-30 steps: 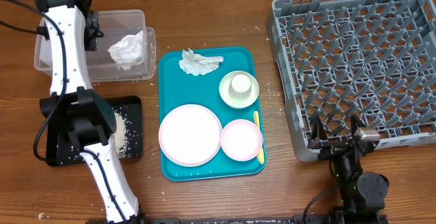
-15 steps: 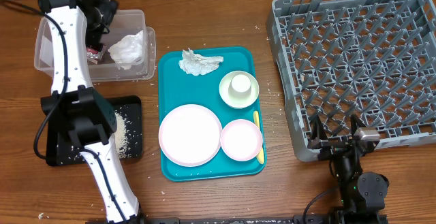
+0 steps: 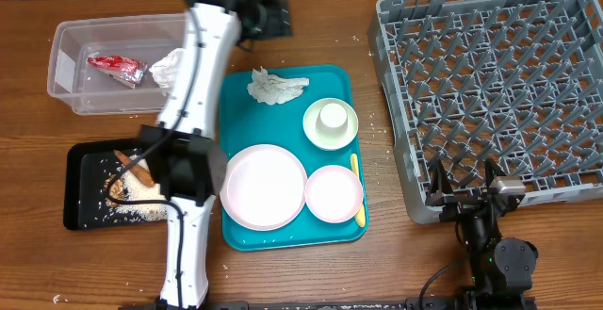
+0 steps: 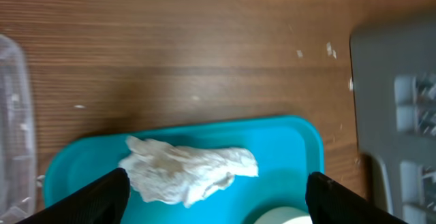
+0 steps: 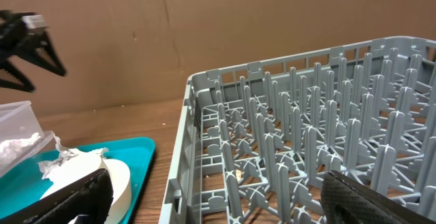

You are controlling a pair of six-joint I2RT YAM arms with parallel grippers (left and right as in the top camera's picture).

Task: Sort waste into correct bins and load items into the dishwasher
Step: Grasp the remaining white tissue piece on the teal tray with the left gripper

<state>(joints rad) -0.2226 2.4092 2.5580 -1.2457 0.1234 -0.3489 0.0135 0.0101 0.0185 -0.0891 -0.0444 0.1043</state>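
Teal tray (image 3: pixel 236 112) carries the crumpled napkin (image 4: pixel 184 173) at its far end. I have my left gripper (image 4: pixel 218 180) near that end, jaws spread wide and empty. My right gripper (image 3: pixel 462 195) sits by the grey dish rack (image 3: pixel 490 93), equally wide, holding nothing. The red wrapper (image 3: pixel 115 65) lies in the clear tub (image 3: pixel 71 98).

Two crumpled white paper napkins (image 3: pixel 275 86), one small red wrapper (image 3: pixel 115 65), one thin orange-brown food stick (image 3: pixel 132 163). One clear rectangular plastic tub (image 3: pixel 71 37), one black rectangular tray (image 3: pixel 80 192), one teal serving tray (image 3: pixel 330 79), one grey plastic dish rack (image 3: pixel 490 74). One pale round dinner plate (image 3: pixel 264 186), one smaller pale pink dish (image 3: pixel 333 193), one white bowl (image 3: pixel 314 133), one small white cup (image 3: pixel 332 115), one slim yellow plastic spoon (image 3: pixel 355 164).
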